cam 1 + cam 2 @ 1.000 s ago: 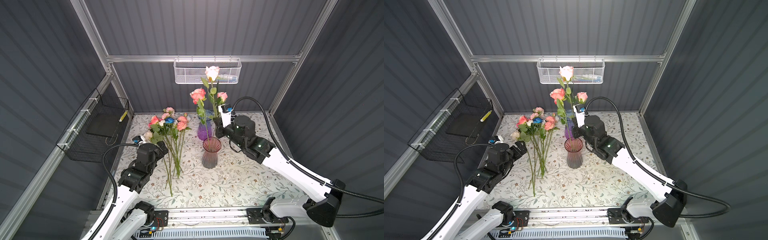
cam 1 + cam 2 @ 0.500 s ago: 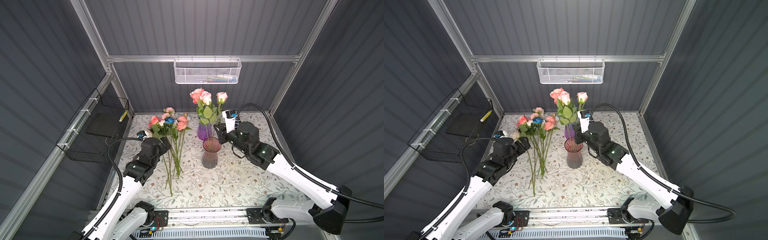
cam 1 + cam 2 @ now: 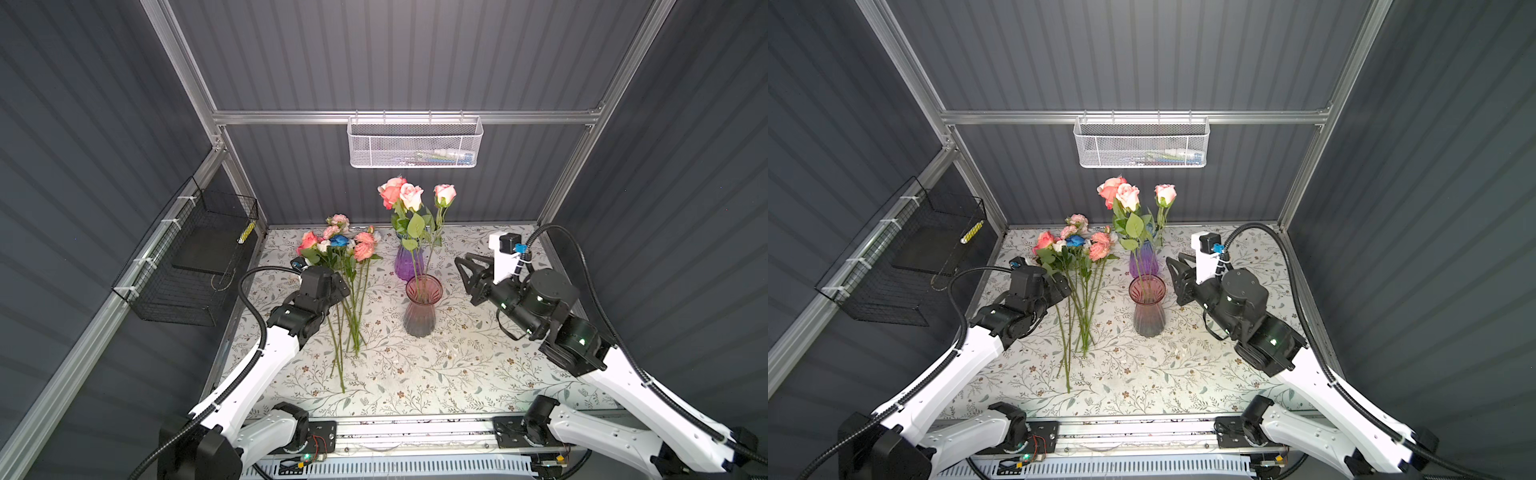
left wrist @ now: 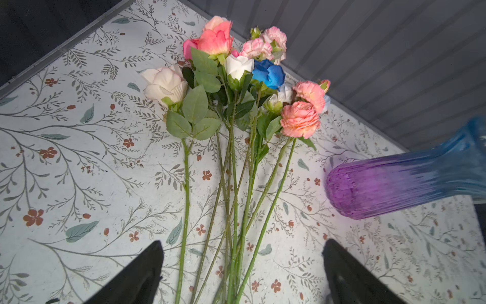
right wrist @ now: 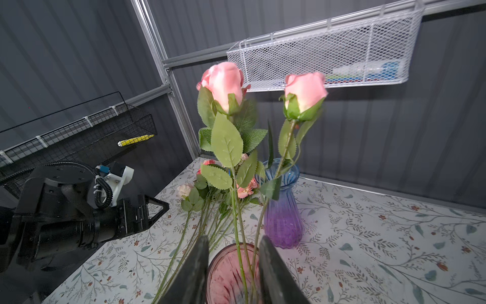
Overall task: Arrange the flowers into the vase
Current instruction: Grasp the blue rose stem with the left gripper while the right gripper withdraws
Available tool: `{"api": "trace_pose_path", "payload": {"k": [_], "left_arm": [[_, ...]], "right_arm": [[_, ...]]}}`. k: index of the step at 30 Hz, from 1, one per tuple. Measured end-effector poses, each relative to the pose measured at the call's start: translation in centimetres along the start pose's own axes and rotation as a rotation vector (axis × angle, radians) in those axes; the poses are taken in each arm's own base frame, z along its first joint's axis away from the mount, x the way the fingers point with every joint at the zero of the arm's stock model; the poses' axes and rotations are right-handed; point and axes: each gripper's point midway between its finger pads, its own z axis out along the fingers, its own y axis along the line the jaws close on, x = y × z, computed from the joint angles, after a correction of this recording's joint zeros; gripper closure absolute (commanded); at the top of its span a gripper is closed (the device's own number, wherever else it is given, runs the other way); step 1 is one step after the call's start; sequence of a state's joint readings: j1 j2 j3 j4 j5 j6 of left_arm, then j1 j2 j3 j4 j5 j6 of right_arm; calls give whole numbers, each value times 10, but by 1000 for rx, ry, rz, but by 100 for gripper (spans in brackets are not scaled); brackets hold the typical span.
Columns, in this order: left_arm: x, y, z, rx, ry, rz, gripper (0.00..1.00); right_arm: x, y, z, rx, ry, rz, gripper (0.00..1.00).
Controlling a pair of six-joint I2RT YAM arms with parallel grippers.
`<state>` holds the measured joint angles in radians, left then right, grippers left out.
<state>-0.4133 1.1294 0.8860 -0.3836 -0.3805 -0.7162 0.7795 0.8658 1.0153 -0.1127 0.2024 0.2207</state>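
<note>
My left fingers (image 4: 139, 276) spread wide over stems of loose flowers (image 4: 236, 86) on the worktop (image 4: 65, 158). My right fingers (image 5: 194, 271), narrowly parted, hold nothing, just right of the pink vase (image 3: 419, 318).

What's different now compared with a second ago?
The right gripper lowered its pale pink rose into the pink vase, let go and backed away. The left gripper moved forward over the loose flowers, jaws wide. Those flowers and the purple vase stayed put.

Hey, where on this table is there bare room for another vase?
Bare: the front strip of the table, from the pink vase to the front rail, and the back corner behind the right gripper. Crowded: the gap between the loose flowers and the purple vase, with the left gripper over them.
</note>
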Motion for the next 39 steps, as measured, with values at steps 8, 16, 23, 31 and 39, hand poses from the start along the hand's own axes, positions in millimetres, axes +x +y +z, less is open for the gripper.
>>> {"api": "trace_pose_path", "payload": {"k": [8,16,23,31,39], "left_arm": [[19,3,35,-88,91,102,34],[23,-12,78,-147,172,240,51],[40,-19,120,-185,279,356,56],[50,-13,168,-241,378,434,66],[39,-4,179,-234,374,428,75]], "right_arm": [[43,-21,-14,61,74,-9,62],[68,-31,-16,89,119,27,61],[78,-32,-14,88,141,38,61],[86,-36,-11,99,146,46,61],[89,-39,-7,112,153,46,61]]}}
